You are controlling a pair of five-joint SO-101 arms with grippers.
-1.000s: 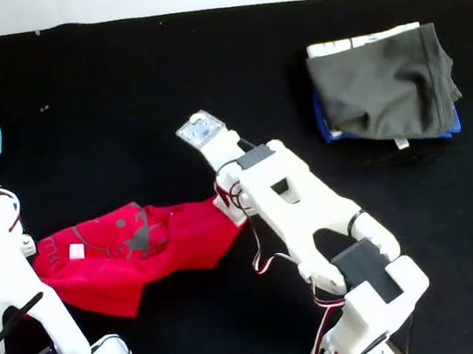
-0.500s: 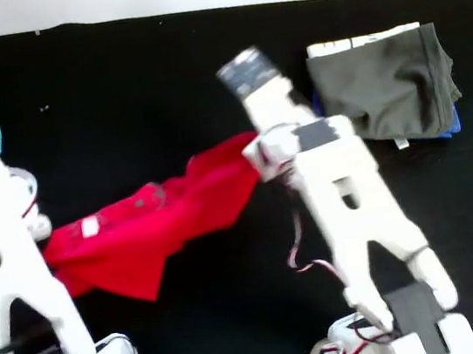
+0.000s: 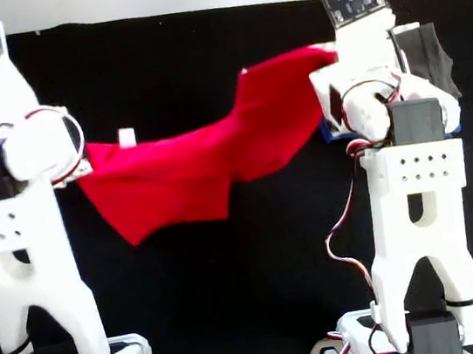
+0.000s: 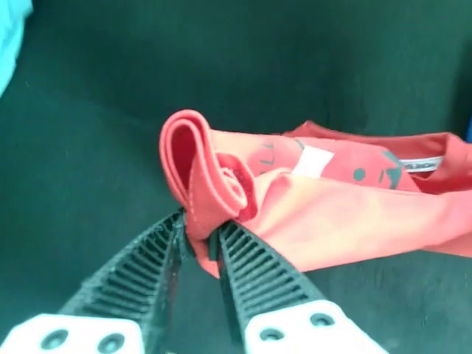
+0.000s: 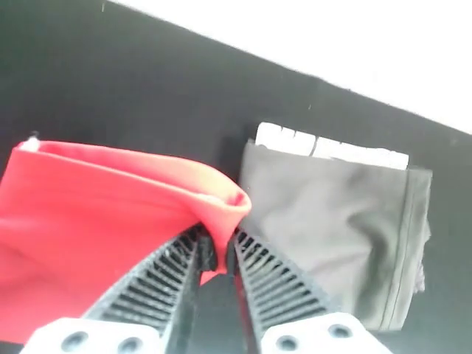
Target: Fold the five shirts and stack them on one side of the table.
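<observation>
The white plastic left arm (image 3: 27, 250) stands upright at the left of the high view. Its upper link rises straight from the base and its wrist bends inward at the top. The white plastic right arm (image 3: 412, 205) stands upright in the same way on the other side. The left gripper (image 4: 198, 230) has its black ribbed fingers (image 4: 140, 271) pinched on one end of a red cloth shirt (image 3: 198, 156). The right gripper (image 5: 217, 247) is pinched on the opposite end. Both grippers sit high.

Folded stack (image 3: 427, 58): largely hidden behind right arm (image 3: 412, 170), grey top layer partly showing. Teal shirt (image 4: 10, 22): mostly hidden behind left arm; red shirt (image 5: 88, 214): inside the frame, between the grippers
</observation>
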